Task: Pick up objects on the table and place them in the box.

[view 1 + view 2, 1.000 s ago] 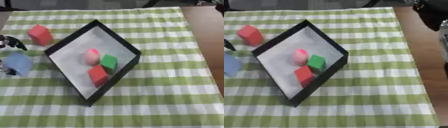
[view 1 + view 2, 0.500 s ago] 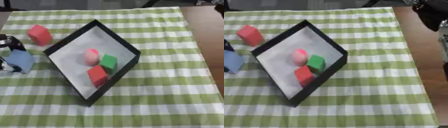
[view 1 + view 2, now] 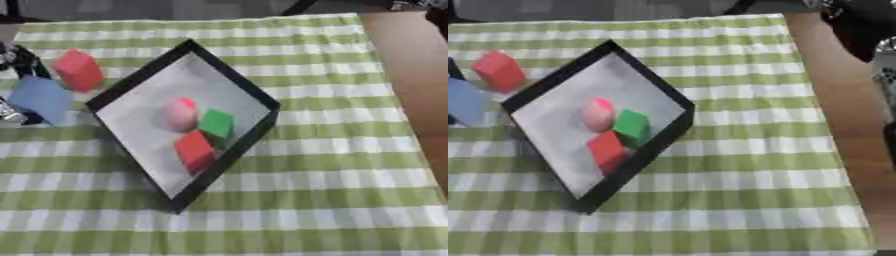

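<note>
At the far left edge, the left hand (image 3: 19, 60) — black with silver parts, fingers curled round a pale blue block (image 3: 39, 98) and holding it just beside the box's left corner. Whether the block touches the cloth: cannot tell. Just up and right of it, a red block (image 3: 79, 70) resting on the green-and-white checked tablecloth (image 3: 332, 150), close to the box's upper-left wall but apart from it. In the middle, a black-walled box (image 3: 236, 85) with a pale grey floor, turned like a diamond. Inside it, three things bunched near the centre — a pink rounded object (image 3: 180, 113), a green cube (image 3: 215, 123) just right of it and seemingly touching, and a red cube (image 3: 194, 150) below both, towards the lower-right wall. Right of the box, only bare checked cloth, running to its edge. Beyond that edge, a strip of brown tabletop (image 3: 411, 75). At the upper right corner of the right eye view, dark and silver robot parts (image 3: 868, 30) over the wood — presumably the right arm; no right hand to be made out there, so open or closed cannot be told.
</note>
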Available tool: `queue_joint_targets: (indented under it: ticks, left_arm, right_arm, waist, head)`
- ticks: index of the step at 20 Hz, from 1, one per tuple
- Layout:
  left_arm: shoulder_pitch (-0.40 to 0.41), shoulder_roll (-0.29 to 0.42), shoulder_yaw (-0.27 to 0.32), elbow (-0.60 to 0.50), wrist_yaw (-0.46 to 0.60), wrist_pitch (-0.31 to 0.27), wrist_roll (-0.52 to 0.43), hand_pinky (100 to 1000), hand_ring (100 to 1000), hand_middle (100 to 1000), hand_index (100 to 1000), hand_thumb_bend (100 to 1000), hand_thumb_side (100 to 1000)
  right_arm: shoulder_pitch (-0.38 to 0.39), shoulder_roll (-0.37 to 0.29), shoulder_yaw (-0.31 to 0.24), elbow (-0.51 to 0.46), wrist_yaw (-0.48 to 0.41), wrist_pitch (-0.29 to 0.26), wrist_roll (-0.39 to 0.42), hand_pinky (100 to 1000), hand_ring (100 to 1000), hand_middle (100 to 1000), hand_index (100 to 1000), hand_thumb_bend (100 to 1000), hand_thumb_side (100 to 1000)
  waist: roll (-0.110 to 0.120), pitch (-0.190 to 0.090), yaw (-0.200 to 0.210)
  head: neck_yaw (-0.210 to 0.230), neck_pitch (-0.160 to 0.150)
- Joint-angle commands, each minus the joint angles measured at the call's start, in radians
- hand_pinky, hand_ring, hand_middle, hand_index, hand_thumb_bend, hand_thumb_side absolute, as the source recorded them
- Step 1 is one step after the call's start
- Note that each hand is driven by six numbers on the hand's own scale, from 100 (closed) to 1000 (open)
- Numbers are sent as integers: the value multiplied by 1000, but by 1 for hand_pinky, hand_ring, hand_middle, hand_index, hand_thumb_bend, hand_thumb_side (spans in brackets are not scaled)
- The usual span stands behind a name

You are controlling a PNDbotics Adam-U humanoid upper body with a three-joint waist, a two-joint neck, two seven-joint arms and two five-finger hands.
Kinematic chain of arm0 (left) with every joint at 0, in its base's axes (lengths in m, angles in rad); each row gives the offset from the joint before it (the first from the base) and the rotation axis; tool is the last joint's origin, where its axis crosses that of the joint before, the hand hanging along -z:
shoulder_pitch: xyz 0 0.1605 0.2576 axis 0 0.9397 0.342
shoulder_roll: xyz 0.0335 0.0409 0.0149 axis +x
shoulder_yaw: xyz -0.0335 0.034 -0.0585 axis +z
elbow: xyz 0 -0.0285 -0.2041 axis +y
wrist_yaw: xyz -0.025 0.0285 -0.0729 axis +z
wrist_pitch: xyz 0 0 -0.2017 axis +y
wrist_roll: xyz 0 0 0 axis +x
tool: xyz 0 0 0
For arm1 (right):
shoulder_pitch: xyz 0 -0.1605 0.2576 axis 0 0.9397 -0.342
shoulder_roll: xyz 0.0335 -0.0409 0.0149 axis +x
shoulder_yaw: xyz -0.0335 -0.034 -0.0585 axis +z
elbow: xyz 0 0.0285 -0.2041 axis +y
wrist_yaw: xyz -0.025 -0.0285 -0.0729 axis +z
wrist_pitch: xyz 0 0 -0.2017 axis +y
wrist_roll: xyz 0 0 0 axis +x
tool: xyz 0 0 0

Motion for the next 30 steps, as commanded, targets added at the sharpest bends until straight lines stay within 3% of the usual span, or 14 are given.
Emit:
queue_joint_targets:
  ticks: [1,8,13,19,25,30]
  left_arm:
    - [-46,25,31,-53,16,-156,-160,655,550,425,505,417,100]
    - [-169,-128,23,-90,40,-138,-171,660,546,424,508,396,100]
    - [-215,-243,28,-97,23,-126,-172,661,545,423,510,394,100]
    - [-206,-333,-6,-82,-35,-134,-204,662,554,428,517,396,100]
    - [-187,-388,-29,-4,-161,-170,-218,671,566,448,540,426,100]
    - [-179,-413,-29,54,-244,-192,-188,712,610,511,620,485,100]
  right_arm:
    - [-12,-23,-13,-5,-1,1,-3,884,730,628,771,204,287]
    - [-34,-26,-4,-6,-12,-2,0,883,730,628,771,203,278]
    - [-44,-26,0,-7,-20,-2,0,883,731,629,771,202,276]
    - [-48,-21,1,-7,-24,1,1,884,731,630,771,201,277]
    - [-50,-17,1,-8,-26,4,1,884,731,630,771,201,278]
    - [-48,-16,0,-8,-25,6,2,884,731,630,771,200,279]
  waist:
    - [-1,-23,3]
    - [-2,-32,5]
    - [0,-36,8]
    - [3,-39,5]
    - [5,-37,1]
    - [7,-35,-1]
  head:
    - [-4,-2]
    - [-18,-2]
    - [-39,-2]
    - [-49,-2]
    - [-52,-2]
    - [-51,-2]
